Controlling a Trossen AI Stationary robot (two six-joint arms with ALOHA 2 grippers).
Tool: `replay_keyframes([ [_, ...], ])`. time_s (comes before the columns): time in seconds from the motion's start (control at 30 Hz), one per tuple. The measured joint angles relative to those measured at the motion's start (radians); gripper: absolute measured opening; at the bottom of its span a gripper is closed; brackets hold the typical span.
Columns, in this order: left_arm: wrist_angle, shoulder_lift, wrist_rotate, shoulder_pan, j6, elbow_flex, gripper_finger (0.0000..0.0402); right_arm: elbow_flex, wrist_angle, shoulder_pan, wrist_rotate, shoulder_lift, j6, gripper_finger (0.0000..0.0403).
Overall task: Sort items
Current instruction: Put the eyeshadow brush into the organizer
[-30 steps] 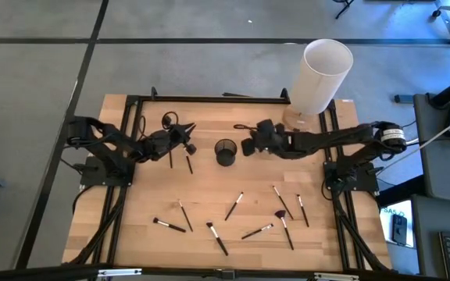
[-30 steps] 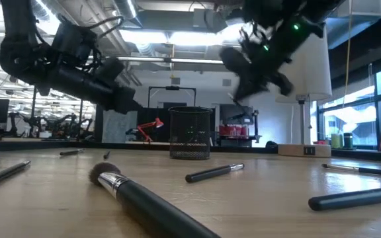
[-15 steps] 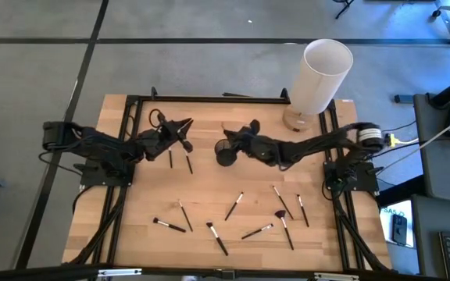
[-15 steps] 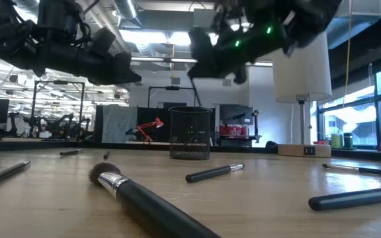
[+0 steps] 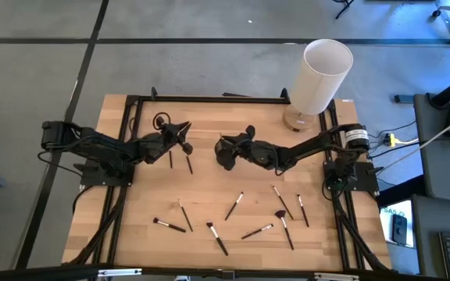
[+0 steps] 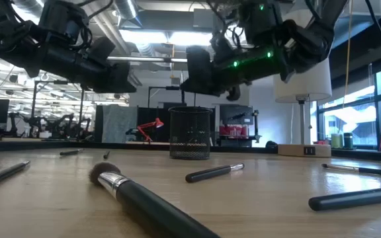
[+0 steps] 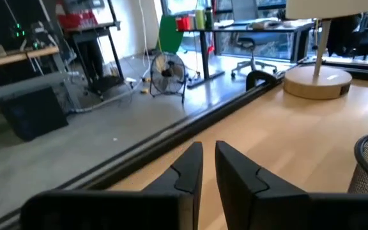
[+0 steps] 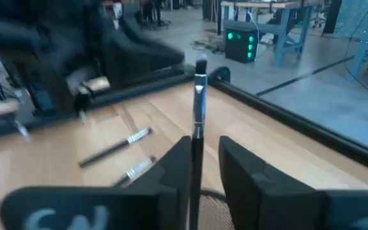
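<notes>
Since a second ago, the right arm has swung inward from beside the black mesh cup [image 5: 224, 153] to directly above it, and the left gripper has barely moved.

Between the fingers of the right gripper [image 8: 202, 148] stands 1 thin brush [image 8: 199, 96], its long axis upright across the level fingers, with the cup's mesh rim just beneath. The fingers are parting around the handle, so whether the brush is gripped or already let go I cannot tell. My judgement is that the coming move is a drop into the cup, which depends on the brush staying lined up over the mouth.

The left gripper [image 7: 207, 167] hovers near the table's back left, its fingers nearly together with nothing between them. 2 brushes [image 5: 179, 161] lie on the wood just beside it, nearer this arm than the other. About 8 more brushes [image 5: 233, 206] lie scattered across the front of the wooden table [image 5: 209, 187], well apart from both arms, 1 with a fan-shaped reddish head [image 5: 280, 213].

A tall white cylinder [image 5: 320, 74] stands at the back right corner. Beyond is an open workshop with desks, a floor fan and ceiling lights.
</notes>
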Motion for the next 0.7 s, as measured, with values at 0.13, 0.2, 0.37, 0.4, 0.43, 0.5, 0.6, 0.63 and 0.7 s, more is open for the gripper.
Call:
replay_keyframes([
  [0.13,-0.045,0.0,0.003,-0.002,-0.077,0.0,0.0051,0.005,-0.111,0.007,0.05,-0.051,0.054,0.0117],
  [0.2,-0.088,0.0,0.02,-0.011,-0.132,0.0,0.0058,0.005,-0.189,0.005,0.045,-0.082,0.097,0.0122],
  [0.37,-0.234,0.0,0.091,-0.047,-0.294,0.0,0.0077,0.007,-0.363,-0.008,0.02,-0.12,0.189,0.0121],
  [0.4,-0.254,0.0,0.091,-0.057,-0.316,0.0,0.008,0.007,-0.369,-0.011,0.012,-0.121,0.19,0.012],
  [0.43,-0.266,0.0,0.09,-0.065,-0.333,0.0,0.0082,0.007,-0.374,-0.015,0.002,-0.126,0.19,0.012],
  [0.5,-0.274,0.0,0.091,-0.08,-0.359,0.0,0.0086,0.016,-0.389,-0.02,-0.013,-0.139,0.19,0.012],
  [0.6,-0.276,0.0,0.114,-0.098,-0.406,0.0,0.0088,0.037,-0.474,-0.02,-0.012,-0.189,0.187,0.0119],
  [0.63,-0.282,0.0,0.121,-0.101,-0.432,0.0,0.0088,0.044,-0.504,-0.018,-0.008,-0.213,0.19,0.0118],
  [0.7,-0.328,0.0,0.134,-0.102,-0.501,0.012,0.0087,0.046,-0.584,-0.007,0.008,-0.271,0.21,0.0117],
])
